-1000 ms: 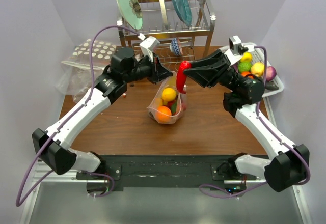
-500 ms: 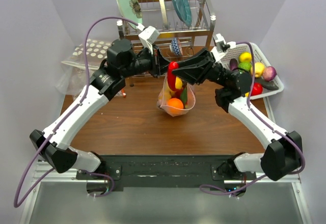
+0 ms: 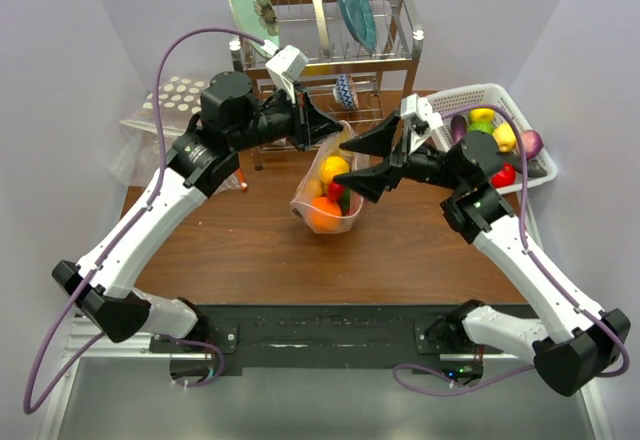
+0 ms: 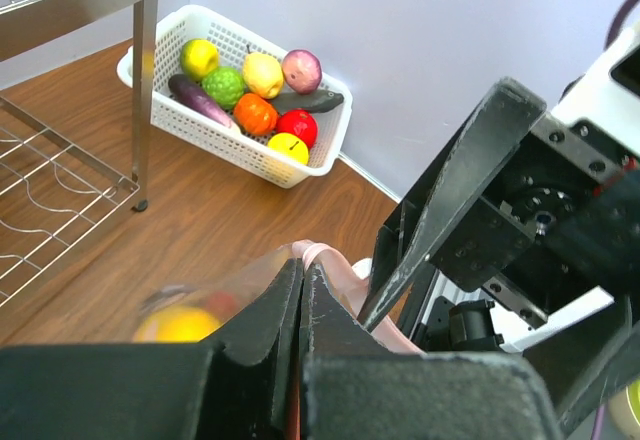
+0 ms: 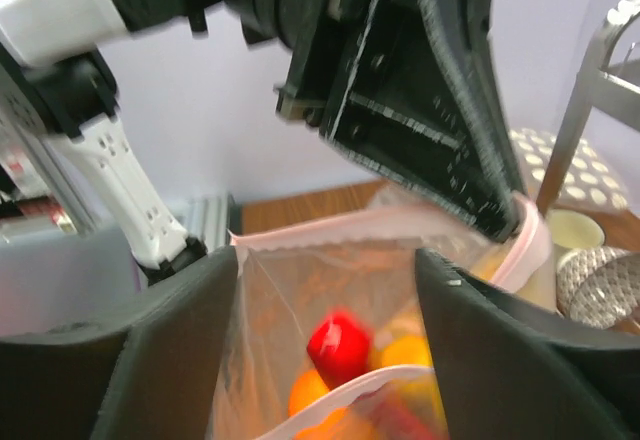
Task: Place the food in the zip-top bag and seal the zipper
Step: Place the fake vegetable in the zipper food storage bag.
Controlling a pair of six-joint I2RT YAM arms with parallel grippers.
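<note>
**Brown tabletop, bag hung by its mouth edge**

Brown wood table runs between lilac walls, with a metal dish rack at the back and a polka-dot bag at the far left. Near the middle, the zip-top bag hangs roughly upright. Its long axis runs from the raised mouth down to a bulging bottom that hangs above the wood. The mouth points up and toward the right arm.

The left gripper has its fingers pressed together on the mouth edge. In its wrist view the pink zipper comes out just past the tips.

The right gripper has its fingers spread wide and grips nothing. It sits just beside the mouth, and its camera looks straight in between the two pink strips.

Inside lie a yellow lemon, a red piece and an orange at the bottom.

More food fills the white basket at the far right, well apart from the bag.
</note>
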